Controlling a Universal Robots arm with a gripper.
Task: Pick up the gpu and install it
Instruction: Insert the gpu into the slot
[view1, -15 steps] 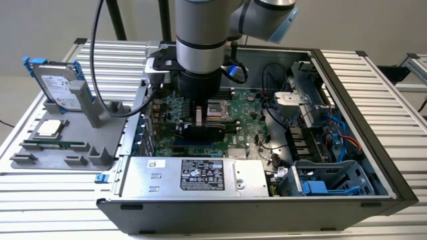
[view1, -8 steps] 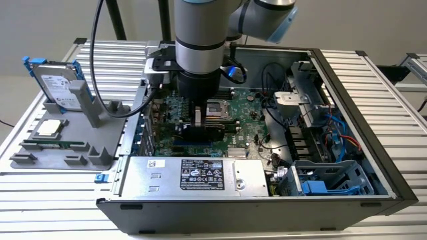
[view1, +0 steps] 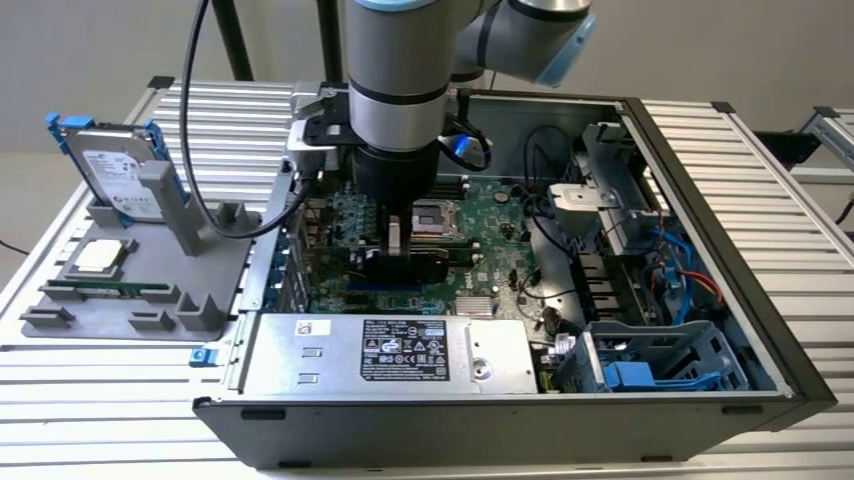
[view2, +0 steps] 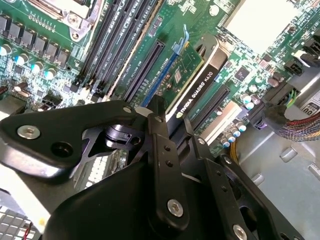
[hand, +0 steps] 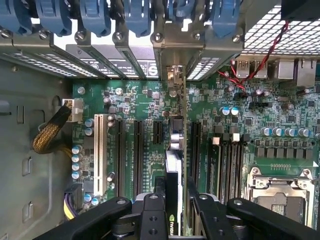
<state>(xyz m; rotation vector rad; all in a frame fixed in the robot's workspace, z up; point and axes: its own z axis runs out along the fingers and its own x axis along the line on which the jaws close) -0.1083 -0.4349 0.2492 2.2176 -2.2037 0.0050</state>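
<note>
GPU (view2: 197, 82) stands on edge over the motherboard (view1: 501, 235) slots inside the open computer case (view1: 747, 330), clamped between the closed jaws of the gripper (view1: 398, 250), at the board's centre.

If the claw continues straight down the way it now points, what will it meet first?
The claw points down into the open case and is closed on the gpu, which stands edge-down. Probably the card's lower edge would meet the motherboard at its expansion slots first, though depth is unclear.
</note>
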